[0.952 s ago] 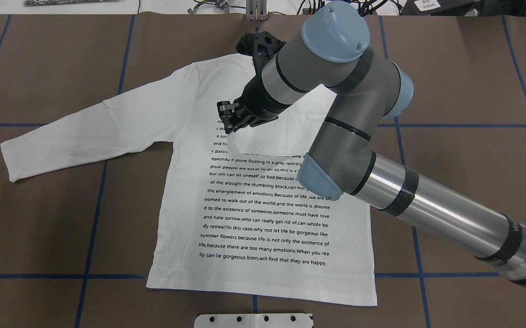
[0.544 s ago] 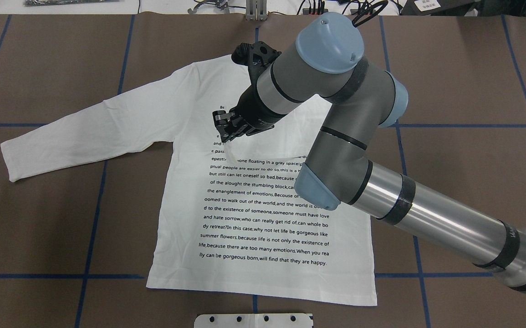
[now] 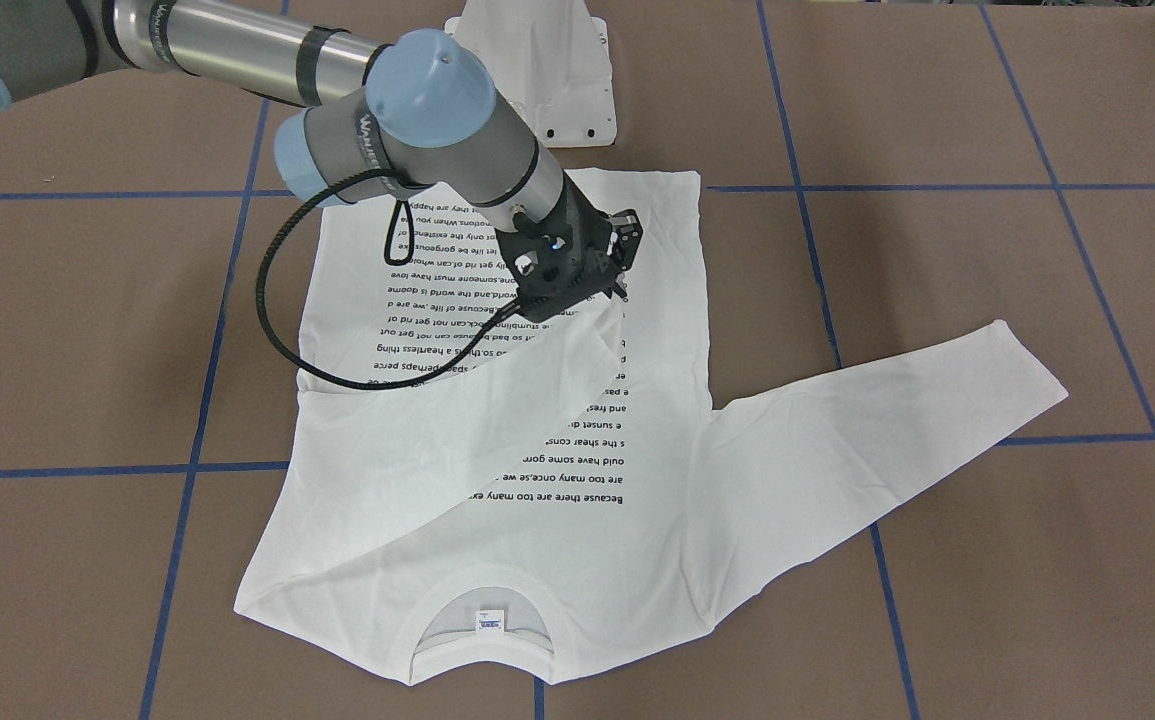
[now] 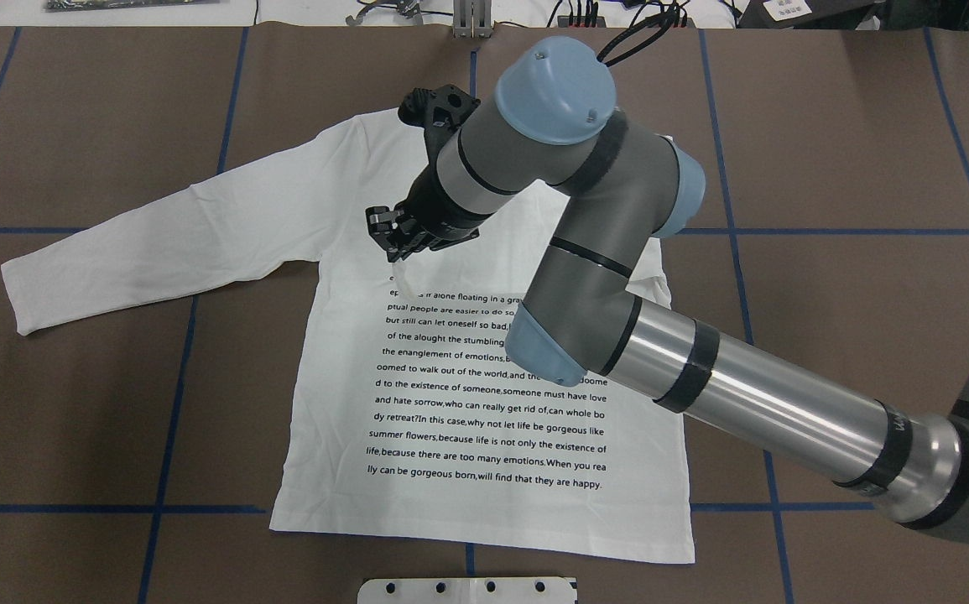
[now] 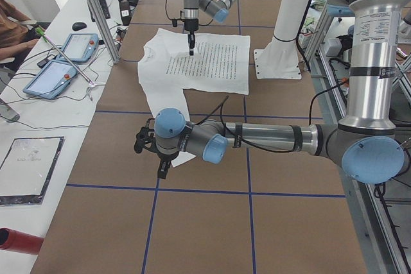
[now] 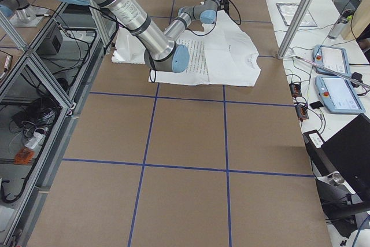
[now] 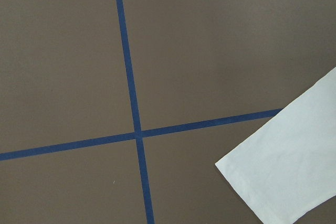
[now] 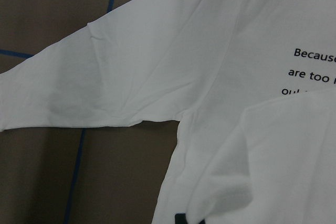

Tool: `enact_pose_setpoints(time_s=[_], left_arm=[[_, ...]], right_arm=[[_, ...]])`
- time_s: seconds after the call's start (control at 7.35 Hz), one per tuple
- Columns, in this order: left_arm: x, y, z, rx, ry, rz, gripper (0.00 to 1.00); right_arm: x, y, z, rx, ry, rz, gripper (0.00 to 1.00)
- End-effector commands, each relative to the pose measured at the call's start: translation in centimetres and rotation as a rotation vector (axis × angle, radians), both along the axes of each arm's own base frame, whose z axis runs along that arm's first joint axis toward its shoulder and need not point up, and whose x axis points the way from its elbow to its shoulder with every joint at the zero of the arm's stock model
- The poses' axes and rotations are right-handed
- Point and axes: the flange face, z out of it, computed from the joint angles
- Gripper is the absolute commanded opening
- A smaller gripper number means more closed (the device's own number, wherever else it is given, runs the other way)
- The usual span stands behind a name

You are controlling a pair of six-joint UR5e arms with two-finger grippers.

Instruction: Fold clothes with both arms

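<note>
The white long-sleeved T-shirt (image 4: 484, 403) lies flat, text side up, its collar (image 3: 482, 620) at the far edge from the robot. My right gripper (image 4: 390, 245) hovers over the chest, shut on the cuff of one sleeve (image 3: 537, 390), which is drawn diagonally across the print. The other sleeve (image 4: 157, 243) lies stretched out flat. My left gripper (image 5: 162, 170) shows only in the exterior left view, low beside that sleeve's cuff (image 7: 283, 177); I cannot tell whether it is open or shut.
The white pedestal base (image 3: 547, 70) stands at the shirt's hem side. Blue tape lines (image 4: 165, 419) cross the brown table. A side bench with tablets (image 5: 51, 78) and a metal post (image 5: 96, 11) runs along the far side.
My right gripper has moved left across the chest with the sleeve cuff, and the folded sleeve now covers more of the upper text lines.
</note>
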Motion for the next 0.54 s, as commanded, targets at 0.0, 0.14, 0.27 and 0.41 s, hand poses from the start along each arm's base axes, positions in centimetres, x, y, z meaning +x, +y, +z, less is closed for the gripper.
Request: enact_pose_setpoints(time_s=[0.0, 0.14, 0.27, 0.41], left_arm=[[0.0, -0.4, 0.1, -0.003, 0.000, 0.000, 1.00], [0.1, -0.5, 0.2, -0.004, 0.000, 0.000, 1.00], [0.0, -0.5, 0.5, -0.009, -0.001, -0.001, 1.00], [0.1, -0.6, 0.4, 0.002, 0.000, 0.000, 1.00]], right_arm=[[-2.8, -0.5, 0.6, -0.005, 0.050, 0.030, 0.00], [-2.9, -0.6, 0.8, -0.006, 0.054, 0.031, 0.00], [-3.1, -0.4, 0.8, -0.004, 0.055, 0.029, 0.00], [-4.5, 0.3, 1.4, 0.008, 0.076, 0.047, 0.00]])
